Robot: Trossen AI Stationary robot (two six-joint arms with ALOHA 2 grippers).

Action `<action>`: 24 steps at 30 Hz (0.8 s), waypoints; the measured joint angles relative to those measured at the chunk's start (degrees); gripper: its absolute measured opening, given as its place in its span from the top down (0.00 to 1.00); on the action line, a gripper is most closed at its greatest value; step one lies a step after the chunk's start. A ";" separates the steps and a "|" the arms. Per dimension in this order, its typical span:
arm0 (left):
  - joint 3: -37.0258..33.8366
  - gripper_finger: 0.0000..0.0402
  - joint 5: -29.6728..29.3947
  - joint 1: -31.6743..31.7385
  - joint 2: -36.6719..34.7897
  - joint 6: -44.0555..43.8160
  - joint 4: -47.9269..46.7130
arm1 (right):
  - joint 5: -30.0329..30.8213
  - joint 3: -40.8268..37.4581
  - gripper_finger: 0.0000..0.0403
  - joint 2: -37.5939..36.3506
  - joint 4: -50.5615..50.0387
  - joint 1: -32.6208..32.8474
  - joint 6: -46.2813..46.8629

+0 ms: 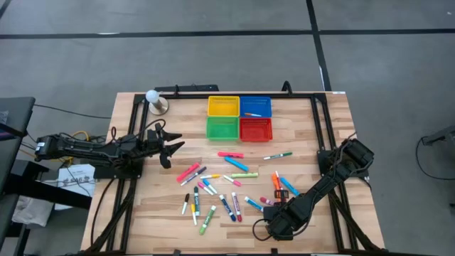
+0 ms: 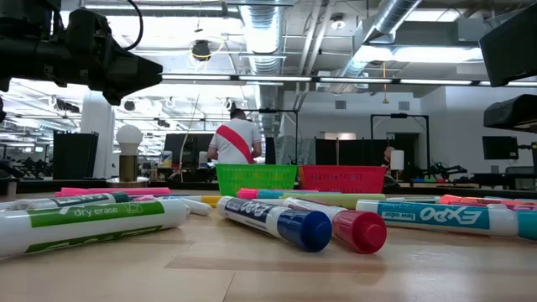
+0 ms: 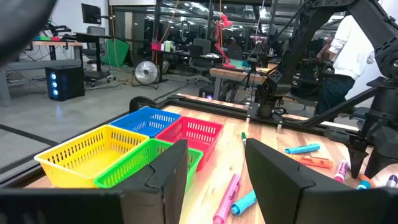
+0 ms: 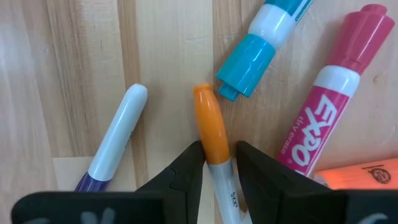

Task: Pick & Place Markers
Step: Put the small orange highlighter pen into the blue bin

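Note:
Many markers point(image 1: 213, 188) in several colours lie scattered on the wooden table's near half. My right gripper point(image 1: 279, 213) points down over the near right part of the scatter. In its wrist view my right gripper point(image 4: 219, 149) is narrowly open. Its two fingers stand close on either side of an orange-capped marker point(image 4: 210, 121), where cap meets white barrel. That marker lies flat on the wood. My left gripper point(image 1: 169, 146) waits open and level at the table's left, with nothing between its fingers point(image 3: 168, 174).
Beside the orange-capped marker lie a white-capped purple marker point(image 4: 118, 134), a teal one point(image 4: 258, 43) and a pink Expo one point(image 4: 329, 106). Yellow point(image 1: 223, 106), blue point(image 1: 256, 106), green point(image 1: 222, 128) and red point(image 1: 256, 129) baskets stand at the far middle. A white ball on a stand point(image 1: 154, 99) is far left.

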 joint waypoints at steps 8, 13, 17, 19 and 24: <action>-0.01 0.60 0.00 0.01 0.00 0.00 0.00 | -0.06 -0.04 0.78 0.00 0.07 0.00 0.02; -0.01 0.60 0.00 0.01 0.00 0.00 0.00 | -0.09 0.00 0.78 0.00 0.00 0.00 0.02; -0.01 0.60 0.00 0.00 0.00 0.00 0.01 | -0.36 0.03 0.78 0.00 -0.04 -0.02 0.02; 0.01 0.60 0.00 0.01 0.02 0.00 0.00 | -0.73 0.40 0.79 0.02 -0.59 -0.02 0.02; 0.00 0.60 0.00 0.01 0.00 0.00 0.02 | -1.22 2.06 0.85 0.38 -2.15 -0.04 -0.02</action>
